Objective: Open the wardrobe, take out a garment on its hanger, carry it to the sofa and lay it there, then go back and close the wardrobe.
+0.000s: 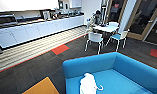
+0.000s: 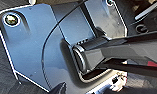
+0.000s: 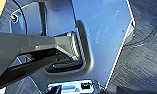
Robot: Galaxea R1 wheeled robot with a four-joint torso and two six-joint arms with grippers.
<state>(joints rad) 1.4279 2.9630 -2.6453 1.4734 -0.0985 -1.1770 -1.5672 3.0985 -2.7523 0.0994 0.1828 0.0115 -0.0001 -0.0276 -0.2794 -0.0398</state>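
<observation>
We cannot tell whether either pincer is wide or narrow: the left wrist view gives us the robot's dark plate and jointed bar over dark carpet, and the right wrist view gives the same kind of plate and bar, with grey carpet and a sliver of yellow at one corner.

From the head view, nearest to us lies the garment [image 1: 87, 84], a white crumpled bundle resting on the seat of the sofa [image 1: 134, 72], toward the seat's left side. The hanger [image 1: 100, 87] shows as a thin white hook poking out at the garment's right, lying on the blue cushion. The sofa fills the near right of the scene, its rounded back curving behind the garment.

To the near left of the sofa sits a yellow-orange tile in the dark carpet [image 1: 31, 67]. Farther off, a red carpet patch [image 1: 60, 49] lies near a band of pale striped flooring. Beyond the sofa, white chairs [image 1: 95, 40] stand around a white table [image 1: 106, 28]. Along the far left runs a long row of white cabinets [image 1: 34, 31] with a dark top
</observation>
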